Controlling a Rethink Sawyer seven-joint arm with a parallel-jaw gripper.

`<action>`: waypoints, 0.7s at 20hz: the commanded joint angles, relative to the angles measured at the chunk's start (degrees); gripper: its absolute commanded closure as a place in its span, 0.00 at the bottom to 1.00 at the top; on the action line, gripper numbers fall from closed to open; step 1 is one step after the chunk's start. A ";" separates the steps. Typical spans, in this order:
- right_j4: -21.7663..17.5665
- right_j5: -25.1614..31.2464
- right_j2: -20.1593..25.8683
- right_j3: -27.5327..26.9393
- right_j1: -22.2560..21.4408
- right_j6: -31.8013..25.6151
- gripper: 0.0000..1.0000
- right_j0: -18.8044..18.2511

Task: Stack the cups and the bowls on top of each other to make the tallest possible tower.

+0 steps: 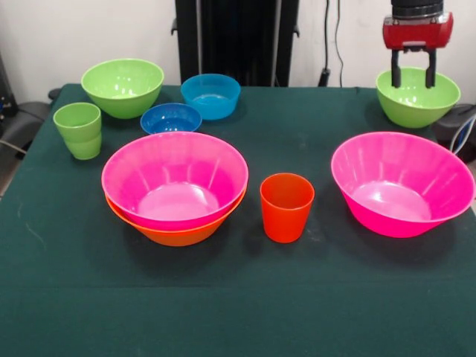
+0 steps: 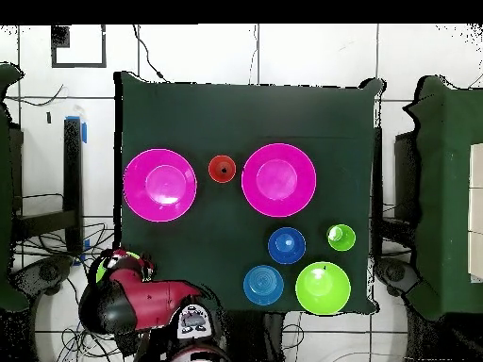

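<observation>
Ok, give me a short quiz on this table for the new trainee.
1. True or false: the orange-red cup stands upside down.
2. Which is nearest the tool? A. green bowl B. light blue bowl C. dark blue bowl
3. Fill in: the pink bowl beside the cup sits nested in an ___ bowl.

Key: 1 false; 2 A; 3 orange bowl.
</observation>
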 commanded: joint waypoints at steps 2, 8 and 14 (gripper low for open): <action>-1.24 -0.89 2.70 1.28 6.11 9.82 0.00 -0.74; -3.94 -1.17 1.23 1.60 6.67 7.62 0.00 -2.65; -7.87 -2.31 0.04 1.60 8.11 6.30 0.00 -5.07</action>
